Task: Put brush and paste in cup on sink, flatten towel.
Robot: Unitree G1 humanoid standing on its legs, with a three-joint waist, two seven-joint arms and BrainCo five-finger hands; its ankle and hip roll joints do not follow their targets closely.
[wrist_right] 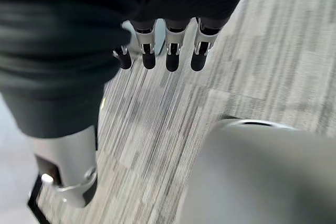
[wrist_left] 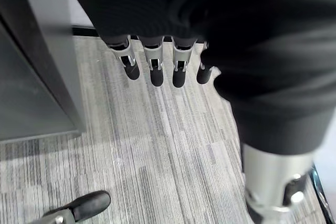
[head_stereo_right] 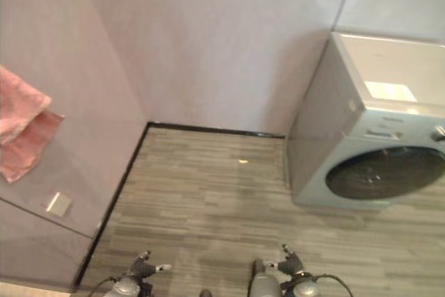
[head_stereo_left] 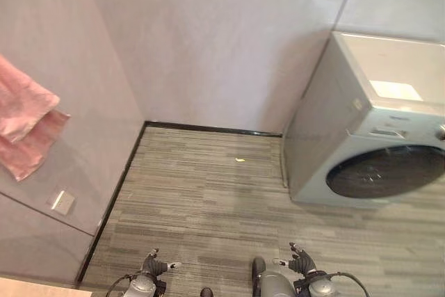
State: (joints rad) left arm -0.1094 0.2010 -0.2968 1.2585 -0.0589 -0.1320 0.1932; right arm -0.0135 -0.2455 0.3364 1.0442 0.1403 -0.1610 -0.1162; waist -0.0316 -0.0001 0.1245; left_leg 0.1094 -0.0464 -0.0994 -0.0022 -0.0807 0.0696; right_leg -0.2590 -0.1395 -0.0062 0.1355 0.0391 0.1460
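Towel (head_stereo_left: 26,124) bunched on wall; hands empty.

towel (head_stereo_left: 26,124) on left wall, washing machine (head_stereo_left: 375,130) right.

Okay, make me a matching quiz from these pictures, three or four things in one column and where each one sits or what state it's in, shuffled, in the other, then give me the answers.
Column one:
1. crumpled pink towel
2. white front-loading washing machine
3. small yellow scrap
4. robot's left hand

Column two:
A. lying on the grey striped floor near the back wall
B. hanging over the floor, fingers straight, holding nothing
C. bunched against the wall at the robot's left
D. standing at the robot's right, round dark door shut

Pairs: 1-C, 2-D, 3-A, 4-B.
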